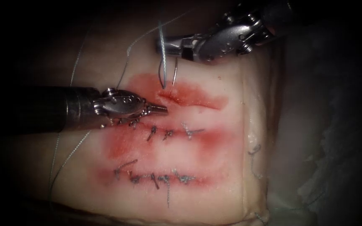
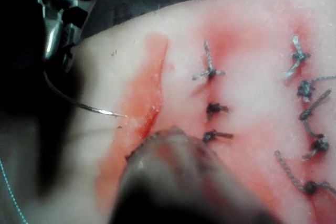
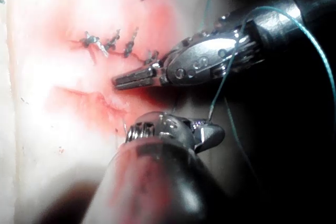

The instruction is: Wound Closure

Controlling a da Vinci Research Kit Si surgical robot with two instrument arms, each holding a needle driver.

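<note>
Endoscope view: the tissue is seen with an open cut ringed by red fluid, and two stitched rows lie below it. The needle is gripped near its rear end by the clenched jaws of the right tool above the cut, the pointed limb of its curve hanging downward; its point is set at the upper edge of the cut, near the left end, though whether it has entered the tissue cannot be told. Thread is seen trailing from the needle up and away to the left. The left tool lies just below the cut's left end with jaws closed on nothing. Left wrist view: the needle is shown from the side, its tip just beside the cut, with the right tool clamped on it. Right wrist view: the left tool is seen with jaws together beside the stitched row, and the thread is shown crossing over its wrist.
</note>
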